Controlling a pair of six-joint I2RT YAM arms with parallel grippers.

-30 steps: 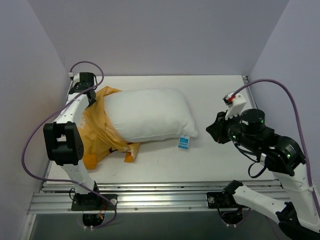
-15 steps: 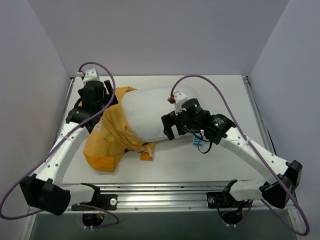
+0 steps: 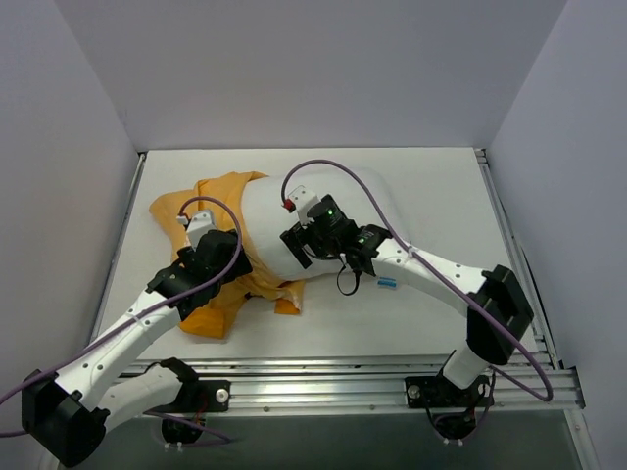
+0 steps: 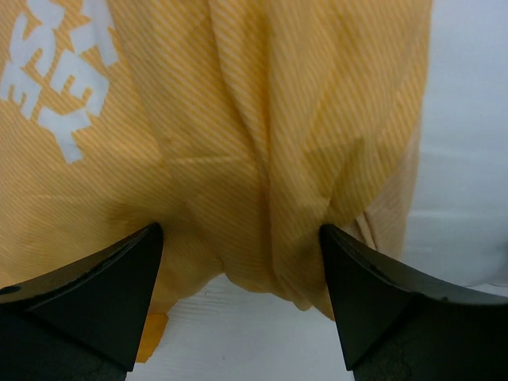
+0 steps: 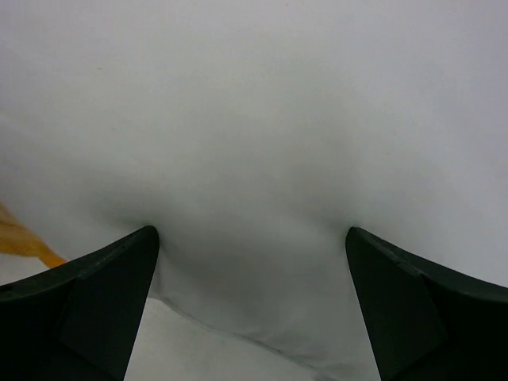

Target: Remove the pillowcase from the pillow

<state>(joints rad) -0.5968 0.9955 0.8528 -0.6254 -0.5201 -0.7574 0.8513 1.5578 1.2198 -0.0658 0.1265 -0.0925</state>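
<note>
Pillow (image 3: 263, 217) lies mid-worktop (image 3: 431, 186), with the pillowcase (image 3: 217, 188) bunched over its left end and most of the white bare. Left end effector (image 4: 240, 232) is spread astride an orange fold, and right end effector (image 5: 252, 232) is spread against bare pillow; neither is pinching. Best bet: left closes deep on fabric only, right pins the pillow, then left pulls along the pillow's length so the case slides off.

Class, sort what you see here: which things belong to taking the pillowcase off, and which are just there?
Job: pillowcase, pillow, left gripper, right gripper.
Just there: table, metal rail, grey walls.
</note>
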